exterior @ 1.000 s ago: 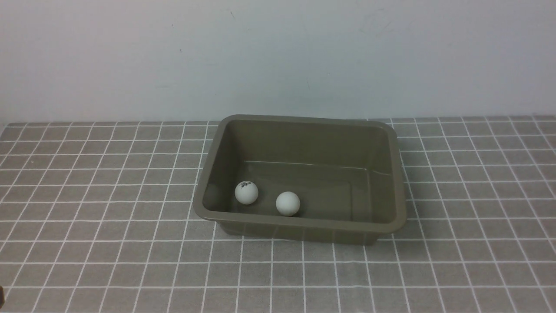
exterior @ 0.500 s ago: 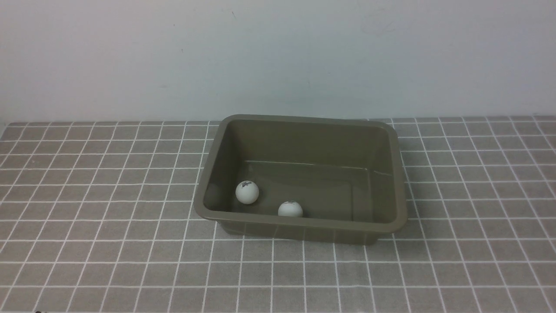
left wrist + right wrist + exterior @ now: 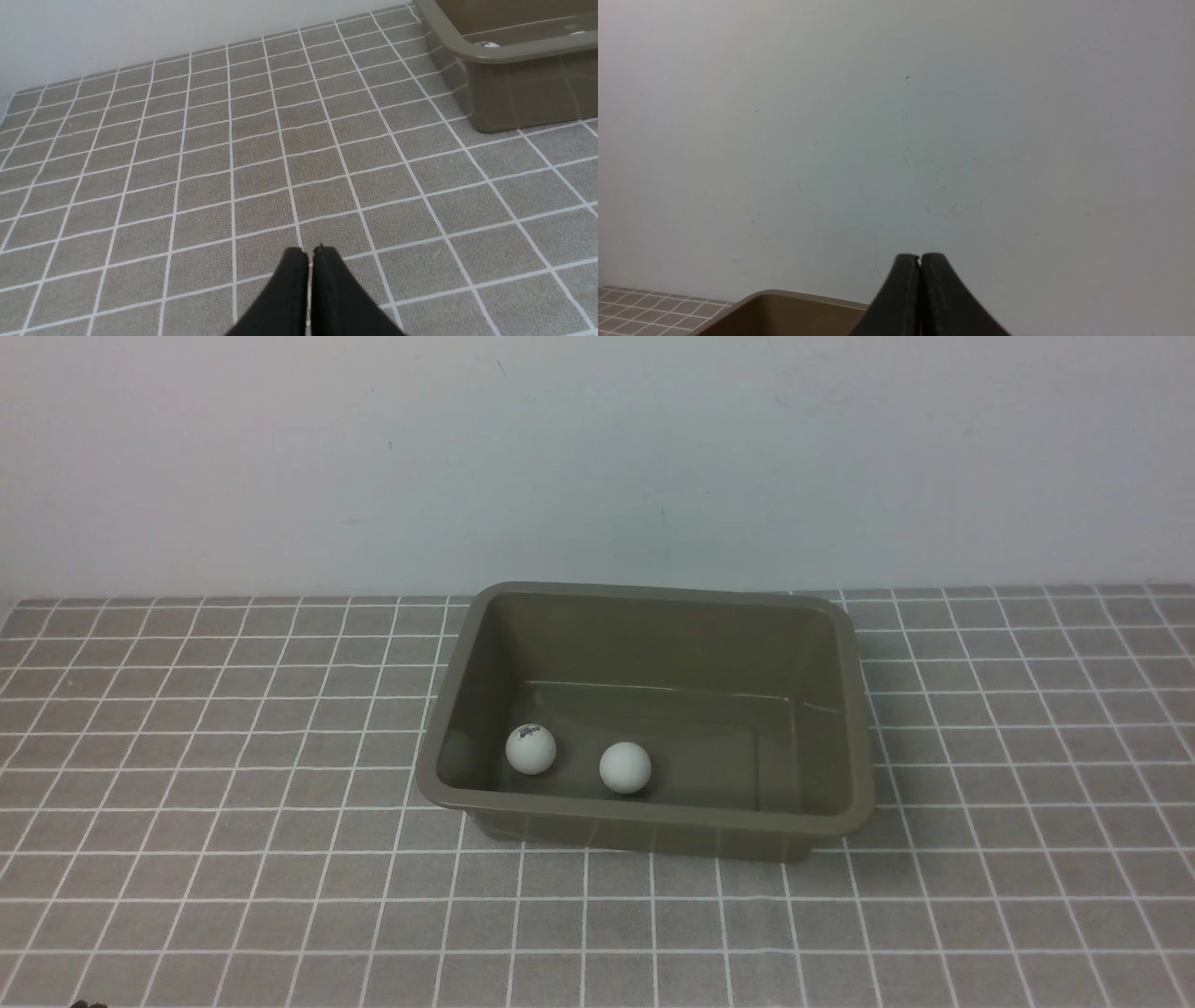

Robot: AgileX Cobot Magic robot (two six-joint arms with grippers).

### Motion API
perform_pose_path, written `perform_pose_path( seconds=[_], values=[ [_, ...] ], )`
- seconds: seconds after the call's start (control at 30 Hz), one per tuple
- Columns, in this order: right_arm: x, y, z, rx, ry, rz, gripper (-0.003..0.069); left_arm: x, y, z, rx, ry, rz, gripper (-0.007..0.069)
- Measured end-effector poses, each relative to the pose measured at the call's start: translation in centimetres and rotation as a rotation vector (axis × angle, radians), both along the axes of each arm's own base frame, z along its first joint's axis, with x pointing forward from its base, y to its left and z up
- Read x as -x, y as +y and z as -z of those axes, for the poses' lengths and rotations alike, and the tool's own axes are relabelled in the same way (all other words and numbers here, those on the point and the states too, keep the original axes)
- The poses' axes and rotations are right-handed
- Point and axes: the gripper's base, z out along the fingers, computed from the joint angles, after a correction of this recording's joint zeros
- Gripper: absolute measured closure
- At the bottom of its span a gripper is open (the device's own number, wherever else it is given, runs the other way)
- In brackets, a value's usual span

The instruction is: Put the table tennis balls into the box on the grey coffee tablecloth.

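The plain ball [image 3: 625,767] has rolled back from the near wall of the box [image 3: 644,814]. Left hand [image 3: 310,249] and right hand [image 3: 920,255] are clenched, empty; bumping the box could spill balls.

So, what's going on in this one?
Nothing is being handled. The left ball and the right ball lie inside the box on the grey coffee tablecloth. The left pincer is shut and empty above the cloth; the right pincer is shut and empty, facing the wall.

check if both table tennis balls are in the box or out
In: both table tennis balls lie inside the box, near its front wall.
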Motion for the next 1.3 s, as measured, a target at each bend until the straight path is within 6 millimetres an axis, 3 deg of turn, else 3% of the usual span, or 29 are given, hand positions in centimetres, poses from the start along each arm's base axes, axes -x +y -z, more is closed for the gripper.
perform_pose_path(
  seconds=[0.87, 1.03, 1.13, 1.3],
  values=[
    [0.0, 0.7, 0.7, 0.135, 0.036, -0.051, 0.0669, 0.0, 0.0, 0.0, 0.0, 0.0, 0.001, 0.0629],
    [-1.3, 0.4, 3.9, 0.201, 0.143, 0.11, 0.0669, 0.0, 0.0, 0.0, 0.0, 0.0, 0.001, 0.0629],
    [-2.5, 0.0, 8.2, 0.213, 0.282, 0.235, 0.0669, 0.0, 0.0, 0.0, 0.0, 0.0, 0.001, 0.0629],
    [-3.2, -0.4, 12.6, 0.204, 0.393, 0.305, 0.0669, 0.0, 0.0, 0.0, 0.0, 0.0, 0.001, 0.0629]
  ],
)
